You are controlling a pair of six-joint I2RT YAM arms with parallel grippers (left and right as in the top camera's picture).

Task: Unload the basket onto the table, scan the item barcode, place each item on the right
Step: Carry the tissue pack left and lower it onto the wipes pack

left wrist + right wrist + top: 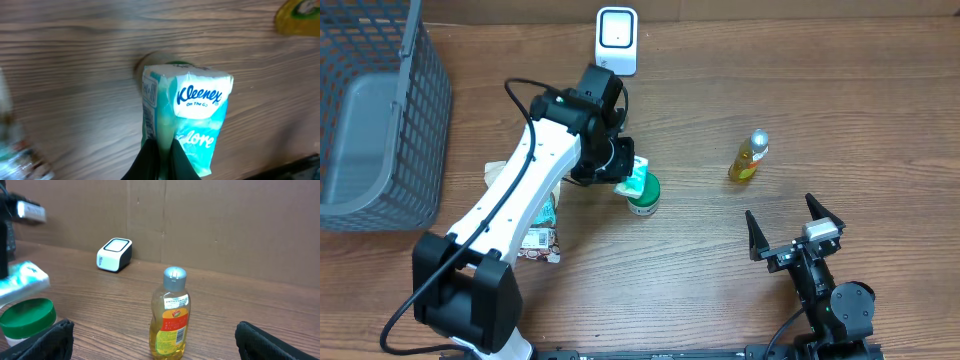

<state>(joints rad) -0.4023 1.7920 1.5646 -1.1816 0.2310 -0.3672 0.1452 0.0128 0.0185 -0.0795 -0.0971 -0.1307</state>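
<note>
My L gripper pinches Kleenex pack near scanner; R gripper jaws spread, well apart from scanner.

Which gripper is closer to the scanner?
Left. Left gripper, shut on the Kleenex pack, is just in front of the scanner; right gripper sits far off, nearer the bottle.

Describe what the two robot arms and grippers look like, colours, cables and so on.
The left arm has white shells, black joints, a looping black cable and a small green light; the left gripper is black. The right arm is black, and the right gripper has two pointed black fingers.
</note>
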